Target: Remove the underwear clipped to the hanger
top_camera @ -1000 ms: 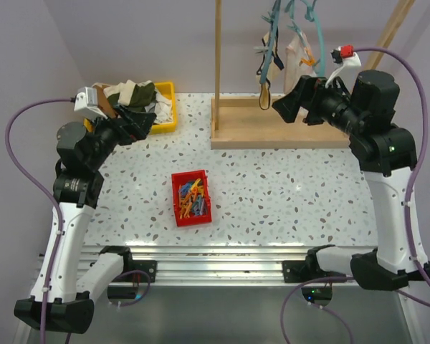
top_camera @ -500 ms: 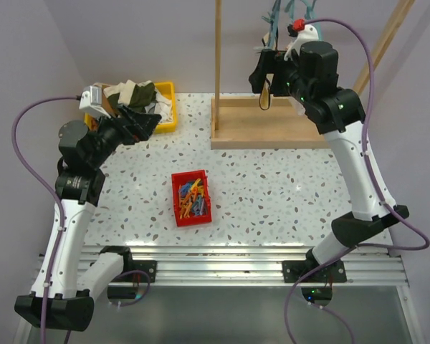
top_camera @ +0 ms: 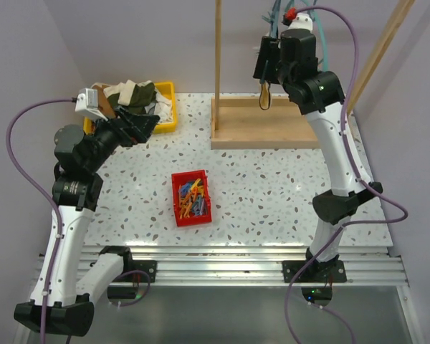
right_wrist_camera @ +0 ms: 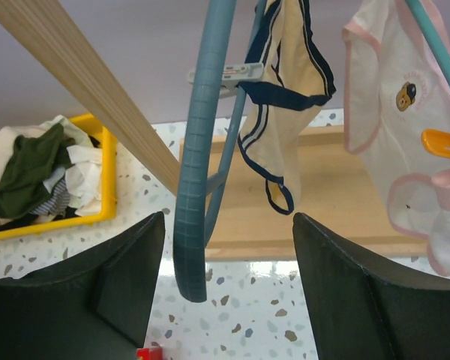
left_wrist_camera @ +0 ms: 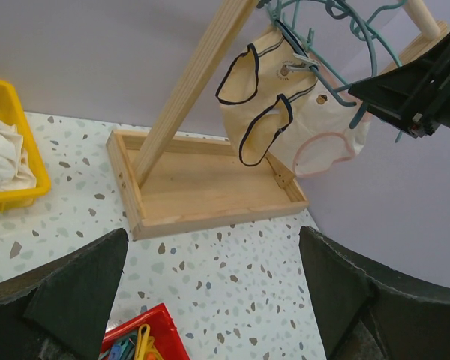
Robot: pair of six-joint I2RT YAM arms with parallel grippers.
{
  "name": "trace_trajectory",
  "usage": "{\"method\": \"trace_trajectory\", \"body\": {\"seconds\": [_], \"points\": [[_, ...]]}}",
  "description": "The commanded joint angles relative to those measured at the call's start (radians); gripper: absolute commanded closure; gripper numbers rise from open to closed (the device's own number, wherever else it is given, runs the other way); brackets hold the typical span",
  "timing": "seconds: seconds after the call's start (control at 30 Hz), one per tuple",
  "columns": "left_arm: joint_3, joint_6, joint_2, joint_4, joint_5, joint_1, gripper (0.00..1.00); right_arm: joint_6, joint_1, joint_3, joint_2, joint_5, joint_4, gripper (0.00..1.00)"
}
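Beige briefs point(right_wrist_camera: 285, 124) hang clipped before the right claw point(right_wrist_camera: 229, 217) — spread wide, empty — left claw point(left_wrist_camera: 214, 232) likewise.

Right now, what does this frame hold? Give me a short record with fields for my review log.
beige underwear: black trim, clipped to hanger
pink-trimmed underwear: clipped to hanger, beside the beige one
hanger: teal, above wooden stand base
right fingers: open, raised at the hanger, gripping nothing
left fingers: open, empty, over the table beside yellow bin
red bin: clips inside, mid-table
task state: neither piece removed
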Motion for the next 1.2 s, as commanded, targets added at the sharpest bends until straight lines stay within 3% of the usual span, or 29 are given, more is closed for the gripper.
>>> {"method": "trace_trajectory", "body": {"seconds": [0.0,0.27,0.4,0.5,0.67,0.8,0.83,1.0,1.17], "points": [[-0.001,0.008,-0.016,0.017,0.002,0.001,0.0,0.003,0.005,0.047,0.015,0.054,-0.045,0.28],[-0.003,0.02,-0.033,-0.003,-0.012,0.001,0.0,-0.04,0.002,0.001,-0.015,0.131,-0.033,0.55],[-0.001,0.026,-0.034,-0.003,-0.016,0.001,0.0,-0.078,-0.004,-0.004,-0.013,0.112,-0.035,0.52],[-0.001,0.034,-0.034,-0.017,-0.023,0.001,0.0,-0.11,-0.018,-0.005,-0.008,0.08,-0.035,0.43],[-0.009,0.037,-0.036,-0.022,-0.029,0.003,0.0,-0.147,-0.028,-0.005,-0.007,0.043,0.016,0.4],[-0.006,0.038,-0.03,-0.02,-0.026,0.003,0.0,-0.161,-0.039,0.03,0.027,0.026,0.02,0.55],[-0.006,0.04,-0.03,-0.02,-0.027,0.001,0.0,-0.16,-0.042,0.038,0.033,0.023,0.014,0.68],[-0.004,0.051,-0.033,-0.026,-0.035,0.003,0.0,-0.155,-0.058,0.039,0.045,-0.029,0.007,1.0],[-0.012,0.051,-0.027,-0.014,-0.015,0.001,0.01,-0.155,-0.081,0.016,0.022,-0.145,0.071,1.0]]}}
